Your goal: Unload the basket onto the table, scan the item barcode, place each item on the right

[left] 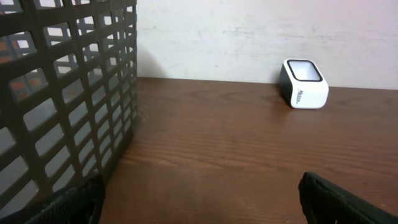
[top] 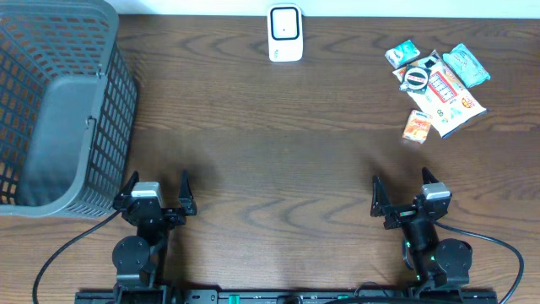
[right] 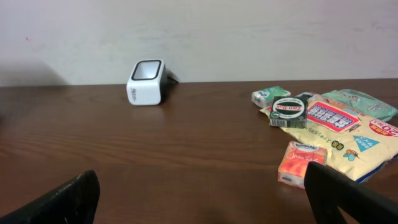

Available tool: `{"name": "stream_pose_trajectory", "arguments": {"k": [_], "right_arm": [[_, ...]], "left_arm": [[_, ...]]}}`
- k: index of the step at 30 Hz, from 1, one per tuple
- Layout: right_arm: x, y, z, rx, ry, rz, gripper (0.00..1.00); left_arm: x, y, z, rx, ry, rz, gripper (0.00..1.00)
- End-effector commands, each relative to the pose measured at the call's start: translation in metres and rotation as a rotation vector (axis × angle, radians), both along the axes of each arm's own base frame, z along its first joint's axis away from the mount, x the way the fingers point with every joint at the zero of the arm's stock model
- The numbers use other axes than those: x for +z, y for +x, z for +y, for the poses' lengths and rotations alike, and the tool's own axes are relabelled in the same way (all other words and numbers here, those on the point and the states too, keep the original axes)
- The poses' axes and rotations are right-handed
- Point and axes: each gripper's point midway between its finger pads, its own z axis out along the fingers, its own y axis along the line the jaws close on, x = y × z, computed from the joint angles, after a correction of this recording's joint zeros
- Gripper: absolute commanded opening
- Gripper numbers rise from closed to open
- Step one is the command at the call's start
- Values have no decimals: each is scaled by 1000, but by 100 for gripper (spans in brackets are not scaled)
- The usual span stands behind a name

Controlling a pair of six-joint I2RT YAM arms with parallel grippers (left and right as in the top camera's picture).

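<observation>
Both my left gripper (top: 157, 187) and right gripper (top: 404, 189) sit at the near edge of the table (top: 278, 152), fingers spread wide, holding nothing. The scanner (top: 285, 33) stands at the far edge, the items (top: 439, 84) lie far right, and a basket (top: 59, 110) fills the left.

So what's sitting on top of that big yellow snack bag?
A small round-labelled tin lies on the yellow snack bag's upper left corner, covering that part of it. The small orange packet sits at the bag's near edge; whether it touches or overlaps cannot be told.
</observation>
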Motion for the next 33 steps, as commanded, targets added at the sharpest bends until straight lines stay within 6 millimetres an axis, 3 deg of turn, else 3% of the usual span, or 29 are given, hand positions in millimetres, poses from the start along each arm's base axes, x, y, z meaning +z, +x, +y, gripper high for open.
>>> {"name": "stream_pose_trajectory", "arguments": {"k": [1, 33], "right_arm": [[0, 0, -2, -7, -12, -3, 99], [0, 0, -2, -7, -13, -4, 99]], "left_arm": [[-16, -1, 0, -1, 17, 49, 98], [-15, -1, 2, 8, 15, 48, 98]]}}
